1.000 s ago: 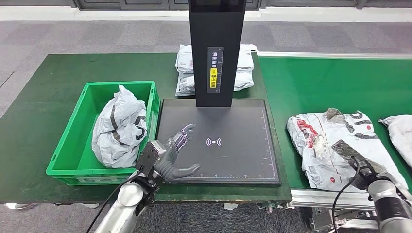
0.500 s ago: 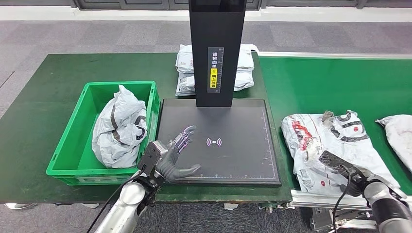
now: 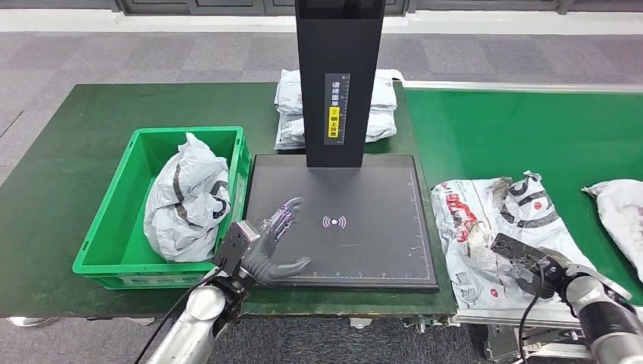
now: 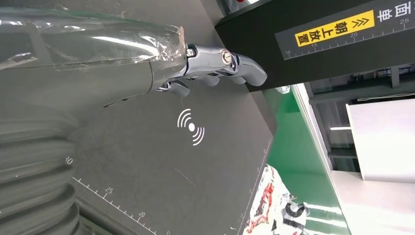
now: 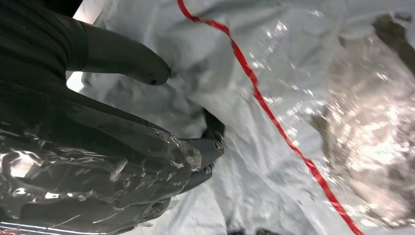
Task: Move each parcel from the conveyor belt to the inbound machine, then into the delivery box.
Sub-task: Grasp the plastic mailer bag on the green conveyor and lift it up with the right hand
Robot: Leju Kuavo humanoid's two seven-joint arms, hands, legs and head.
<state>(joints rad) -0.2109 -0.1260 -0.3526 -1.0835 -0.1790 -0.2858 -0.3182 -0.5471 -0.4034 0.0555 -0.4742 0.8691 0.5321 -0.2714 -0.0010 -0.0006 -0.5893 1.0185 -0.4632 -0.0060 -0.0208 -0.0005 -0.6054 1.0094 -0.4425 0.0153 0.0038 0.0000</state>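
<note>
A: Where's the parcel rn?
B: On the conveyor belt, at its left edge near the front corner, just beside the inbound machine's scan plate. Crumpled grey poly bag w/ red print.

A: Right hand?
B: On the parcel's near end. In the right wrist view the thumb lies on top and the fingers dig into the plastic below it, so I'd call it clamped on a fold. Grip looks shallow tho, film only.

A: Which way's the plate from there?
B: To the robot's left, straight across the belt's left edge. Right hand is clearly nearer the parcel than the left.

A: Parcel's long axis?
B: Roughly front-to-back on the belt, tilted a bit; far end points away and slightly left, away from the other grey parcel at the right edge. Red-print side faces the plate.

A: Left hand?
B: Over the plate's front-left corner, fingers spread apart, holding nothing. Green delivery box sits just left of it, one bag already inside.

A: Next?
B: Prob drag or lift leftward onto the plate near the scan mark.
</note>
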